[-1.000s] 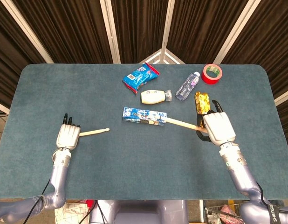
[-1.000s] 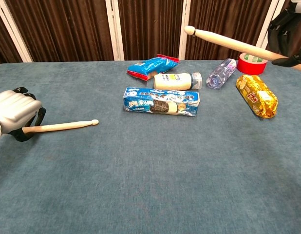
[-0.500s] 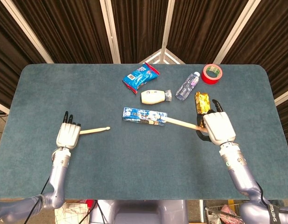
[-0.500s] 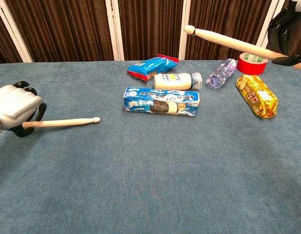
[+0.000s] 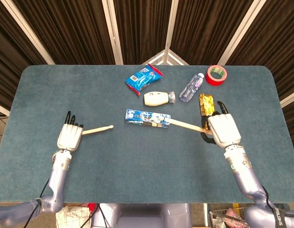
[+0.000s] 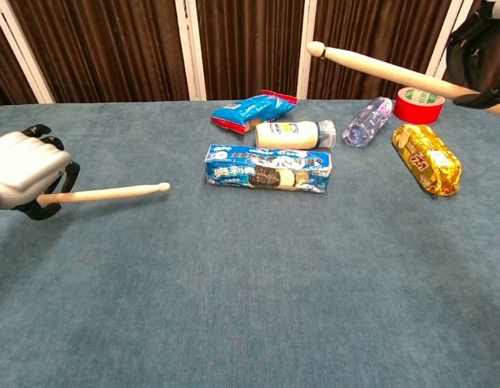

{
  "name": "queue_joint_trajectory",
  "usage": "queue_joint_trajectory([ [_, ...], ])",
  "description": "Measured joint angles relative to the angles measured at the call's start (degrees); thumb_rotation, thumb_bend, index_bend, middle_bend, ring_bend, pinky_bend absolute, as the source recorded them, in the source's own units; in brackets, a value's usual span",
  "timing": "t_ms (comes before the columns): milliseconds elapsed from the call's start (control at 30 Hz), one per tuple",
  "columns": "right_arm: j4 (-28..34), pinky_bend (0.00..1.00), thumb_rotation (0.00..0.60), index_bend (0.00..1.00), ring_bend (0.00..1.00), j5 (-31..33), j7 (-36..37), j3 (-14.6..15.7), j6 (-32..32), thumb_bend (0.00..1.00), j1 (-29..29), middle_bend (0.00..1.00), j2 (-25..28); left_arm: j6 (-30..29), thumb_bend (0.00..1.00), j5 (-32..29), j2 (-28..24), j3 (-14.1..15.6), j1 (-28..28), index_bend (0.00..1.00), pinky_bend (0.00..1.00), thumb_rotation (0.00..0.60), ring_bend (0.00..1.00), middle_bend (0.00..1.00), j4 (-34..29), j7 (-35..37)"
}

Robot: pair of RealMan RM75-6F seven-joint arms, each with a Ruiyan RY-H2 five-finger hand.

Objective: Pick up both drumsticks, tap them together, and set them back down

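Left of frame, left hand grips one drumstick, tip pointing right. Right hand grips the other drumstick, raised, tip over the cookie pack. Judging pickup done; next raise the left stick to tap. Chest view crops the right hand; finger wrap unclear.

Legible text: "SHENGHUI"-like lettering on my right arm's lower cuff, partly cut off, unsure. Print on the blue cookie pack reads "奥利奥"; print on the blue snack bag and gold packet too small to read.
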State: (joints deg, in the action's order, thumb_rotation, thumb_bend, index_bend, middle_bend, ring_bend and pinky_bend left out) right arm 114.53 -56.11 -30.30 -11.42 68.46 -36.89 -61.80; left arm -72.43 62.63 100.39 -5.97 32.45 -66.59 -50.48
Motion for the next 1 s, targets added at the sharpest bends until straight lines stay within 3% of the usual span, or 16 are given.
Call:
queue_joint_trajectory([
  [633, 0.27, 0.07, 0.6, 0.72, 0.43, 0.16, -0.81, -0.37, 1.4, 0.47, 0.03, 0.62, -0.88, -5.41, 0.52, 11.04, -2.32, 0.39, -0.33, 0.56, 0.07, 0.6, 0.16, 0.57, -0.58, 7.87],
  [1000, 1.24, 0.07, 0.6, 0.72, 0.43, 1.39, -2.5, -0.95, 3.37, 0.47, 0.12, 0.62, -1.16, -9.35, 0.52, 16.86, -4.82, -0.93, -0.38, 0.57, 0.07, 0.6, 0.16, 0.58, -7.07, 16.92],
])
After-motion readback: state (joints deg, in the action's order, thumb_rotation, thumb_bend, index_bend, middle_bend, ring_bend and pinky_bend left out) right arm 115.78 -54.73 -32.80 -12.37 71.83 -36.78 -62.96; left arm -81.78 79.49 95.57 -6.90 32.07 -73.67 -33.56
